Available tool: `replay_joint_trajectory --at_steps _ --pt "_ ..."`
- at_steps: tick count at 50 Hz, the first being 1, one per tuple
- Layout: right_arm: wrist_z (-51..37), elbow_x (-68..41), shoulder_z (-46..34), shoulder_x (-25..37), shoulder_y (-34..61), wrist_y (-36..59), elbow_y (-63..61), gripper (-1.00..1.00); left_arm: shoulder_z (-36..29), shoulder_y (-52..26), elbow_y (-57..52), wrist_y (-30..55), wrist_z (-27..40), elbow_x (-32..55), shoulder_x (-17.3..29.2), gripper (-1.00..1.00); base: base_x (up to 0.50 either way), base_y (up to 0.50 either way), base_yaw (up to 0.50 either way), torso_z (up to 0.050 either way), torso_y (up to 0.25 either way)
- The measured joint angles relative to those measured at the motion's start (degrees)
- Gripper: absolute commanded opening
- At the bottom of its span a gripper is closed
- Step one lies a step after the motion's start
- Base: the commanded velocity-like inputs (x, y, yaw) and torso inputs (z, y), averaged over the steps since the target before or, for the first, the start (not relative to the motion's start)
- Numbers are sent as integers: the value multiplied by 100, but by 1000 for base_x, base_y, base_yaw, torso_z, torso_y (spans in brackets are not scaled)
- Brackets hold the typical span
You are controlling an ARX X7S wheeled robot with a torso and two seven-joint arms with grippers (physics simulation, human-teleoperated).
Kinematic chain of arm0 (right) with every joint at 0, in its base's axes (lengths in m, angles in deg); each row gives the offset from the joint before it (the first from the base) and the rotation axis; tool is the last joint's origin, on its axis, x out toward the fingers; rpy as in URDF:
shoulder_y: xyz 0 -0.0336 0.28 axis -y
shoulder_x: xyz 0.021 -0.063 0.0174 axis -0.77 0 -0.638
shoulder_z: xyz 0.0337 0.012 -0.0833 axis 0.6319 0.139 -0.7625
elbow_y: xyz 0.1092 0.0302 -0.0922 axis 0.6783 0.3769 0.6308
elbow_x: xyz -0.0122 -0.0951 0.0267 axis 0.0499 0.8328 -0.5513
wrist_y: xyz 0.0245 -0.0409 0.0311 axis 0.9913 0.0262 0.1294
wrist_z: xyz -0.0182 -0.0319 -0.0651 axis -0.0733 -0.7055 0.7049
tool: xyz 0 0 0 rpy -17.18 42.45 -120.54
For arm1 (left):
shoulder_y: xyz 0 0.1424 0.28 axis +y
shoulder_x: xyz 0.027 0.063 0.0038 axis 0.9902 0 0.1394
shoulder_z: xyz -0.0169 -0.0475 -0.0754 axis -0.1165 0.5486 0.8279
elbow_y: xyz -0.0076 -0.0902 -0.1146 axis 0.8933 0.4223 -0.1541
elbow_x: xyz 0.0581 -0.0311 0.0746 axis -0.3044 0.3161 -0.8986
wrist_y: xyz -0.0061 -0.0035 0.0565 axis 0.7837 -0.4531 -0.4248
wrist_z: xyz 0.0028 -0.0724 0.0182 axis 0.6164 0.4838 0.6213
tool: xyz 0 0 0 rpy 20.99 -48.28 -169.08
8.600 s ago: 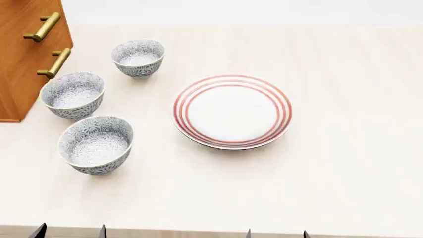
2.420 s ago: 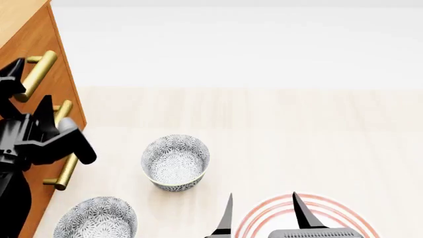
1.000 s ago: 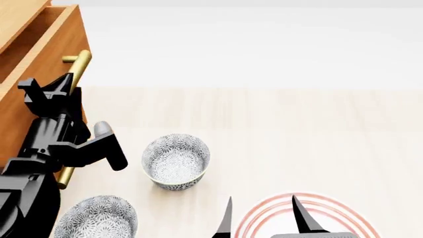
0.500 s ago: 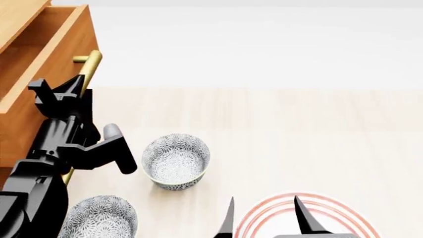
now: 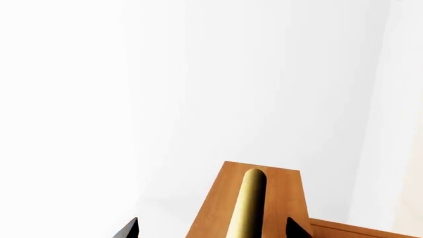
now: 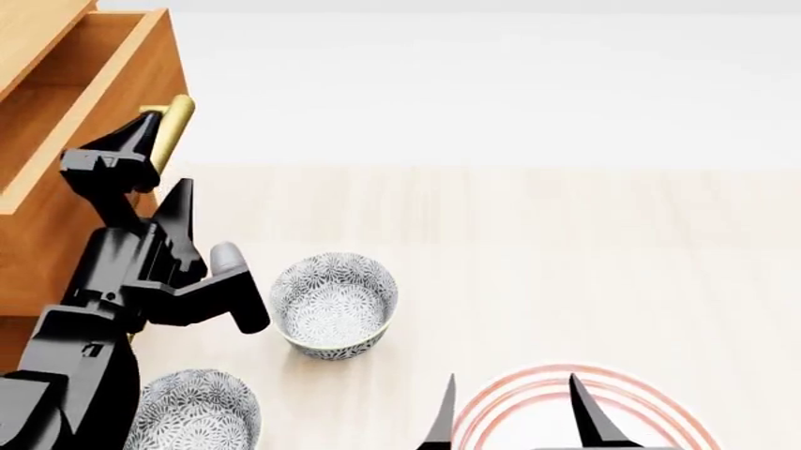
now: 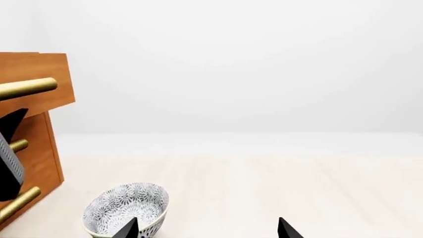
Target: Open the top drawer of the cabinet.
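Top drawer [image 6: 78, 94] of the cabinet [image 6: 32, 253] sits at the far left of the head view, already slid out from the carcass, its hollow interior showing from above, so the main part of the job looks done, imo. How much travel is left you can't read from these views, since the back of the box is cut off by the frame edge. Your left tool [image 6: 144, 178] is spread wide: one fingertip [image 6: 141, 141] lies over the brass handle [image 6: 172, 127], the other hangs below it, and no squeeze on the bar shows. Left wrist view agrees w/ that: the handle [image 5: 246, 203] runs up the middle between two dark tips that stand well apart on either side, not pressing it. So you're at the bar but not clamped on it. If you want more opening, you'd need to close on the handle again or hook it and draw toward you; if the pull counts as enough, back off straight so a finger doesn't catch the bar and nudge the front back in. Right tool [image 6: 511, 412] idles w/ fingers apart, empty, over the red-ringed plate [image 6: 551, 417] low on the worktop [image 6: 564, 262]. Patterned bowl [image 6: 333, 305] stands just beside the left arm, so watch your elbow on the retreat.
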Motion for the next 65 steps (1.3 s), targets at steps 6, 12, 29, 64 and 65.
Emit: replay_joint_trajectory --at_steps 6,12,29,64,65 --pt "-4 -5 0 13 -13 -36 20 100 -23 39 -119 59 -29 -71 -6 100 0 0 0 0 0" --pt "-11 -15 -13 17 6 -37 33 100 -68 69 -448 203 -192 -172 -51 100 0 0 0 0 0" --pt "-69 -74 10 87 9 19 -104 100 -292 98 -1992 923 -1101 -691 -238 100 0 0 0 0 0" --pt "-87 -283 274 307 -293 -225 -366 100 644 -2341 -4165 3683 -5612 -1076 -1209 100 0 0 0 0 0" --pt "-84 -287 280 311 -299 -238 -362 100 725 -2437 -4091 3778 -5680 -1029 -1250 100 0 0 0 0 0"
